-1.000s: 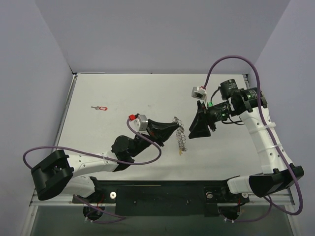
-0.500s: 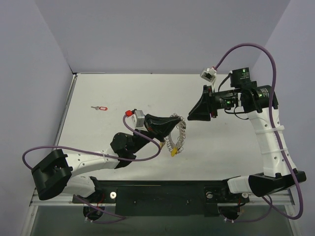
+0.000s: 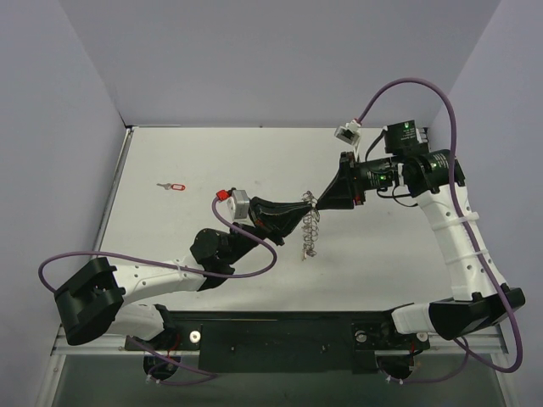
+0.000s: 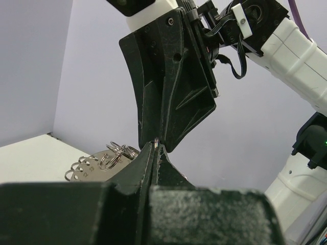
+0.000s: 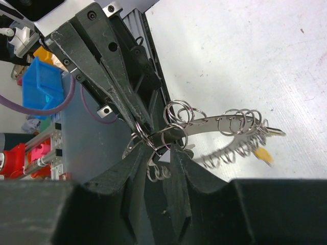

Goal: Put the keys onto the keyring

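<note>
My left gripper is shut on the keyring, a silver band strung with many small rings, and holds it above the table so that it dangles. In the left wrist view the jaws pinch one ring, and the rest of the keyring hangs to the left. My right gripper meets it from the right. Its fingers stand slightly apart with rings of the keyring between the tips. A yellow-headed key hangs on the ring, blurred. A red-headed key lies at the far left.
Grey walls enclose the white table at the back and both sides. A black rail with the arm bases runs along the near edge.
My right gripper drew back to the upper right, then came left again up to the keyring. The keyring swung out and now hangs straight down from my left gripper.
</note>
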Robot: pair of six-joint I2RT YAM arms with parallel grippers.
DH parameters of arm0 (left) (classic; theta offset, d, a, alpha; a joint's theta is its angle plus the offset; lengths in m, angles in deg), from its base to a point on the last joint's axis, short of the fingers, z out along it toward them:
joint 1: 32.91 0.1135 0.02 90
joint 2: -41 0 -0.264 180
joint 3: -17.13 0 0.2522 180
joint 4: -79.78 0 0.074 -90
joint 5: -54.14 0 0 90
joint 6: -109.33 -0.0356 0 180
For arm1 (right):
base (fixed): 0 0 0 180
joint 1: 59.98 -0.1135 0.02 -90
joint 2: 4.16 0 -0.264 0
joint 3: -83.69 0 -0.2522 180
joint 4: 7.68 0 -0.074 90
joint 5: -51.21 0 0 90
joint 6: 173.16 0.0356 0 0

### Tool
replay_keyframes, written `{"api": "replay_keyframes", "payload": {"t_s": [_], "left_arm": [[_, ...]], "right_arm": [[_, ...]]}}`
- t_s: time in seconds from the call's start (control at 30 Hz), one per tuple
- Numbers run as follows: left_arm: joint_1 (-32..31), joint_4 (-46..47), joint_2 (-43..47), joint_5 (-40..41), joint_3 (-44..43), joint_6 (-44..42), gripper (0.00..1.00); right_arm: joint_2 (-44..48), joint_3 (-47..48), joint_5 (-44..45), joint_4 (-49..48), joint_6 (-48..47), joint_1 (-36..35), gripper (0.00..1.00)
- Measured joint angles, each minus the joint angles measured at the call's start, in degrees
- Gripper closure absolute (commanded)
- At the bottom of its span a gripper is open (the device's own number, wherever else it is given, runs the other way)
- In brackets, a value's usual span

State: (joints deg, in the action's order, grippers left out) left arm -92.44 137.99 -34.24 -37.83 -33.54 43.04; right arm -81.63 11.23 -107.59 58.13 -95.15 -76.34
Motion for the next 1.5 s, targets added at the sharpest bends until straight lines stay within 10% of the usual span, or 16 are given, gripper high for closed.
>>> {"api": "replay_keyframes", "payload": {"t_s": [0.13,0.37,1.07,1.5], "left_arm": [[0.02,-0.04,0.00,0.00,0.00,0.09,1.00],[0.13,-0.11,0.00,0.22,0.00,0.07,1.00],[1.44,-1.05,-0.28,0.22,0.00,0.07,1.00],[2.38,0.15,-0.33,-1.22,0.00,2.51,1.00]], "right_arm": [[0.02,-1.33,0.04,-0.68,0.20,0.00,0.76],[0.13,-2.40,-0.22,-1.22,0.39,-0.22,1.00],[2.69,-12.50,-1.88,-13.99,13.31,-0.61,1.00],[4.74,-15.08,-2.75,-20.52,18.86,2.80,0.53]]}}
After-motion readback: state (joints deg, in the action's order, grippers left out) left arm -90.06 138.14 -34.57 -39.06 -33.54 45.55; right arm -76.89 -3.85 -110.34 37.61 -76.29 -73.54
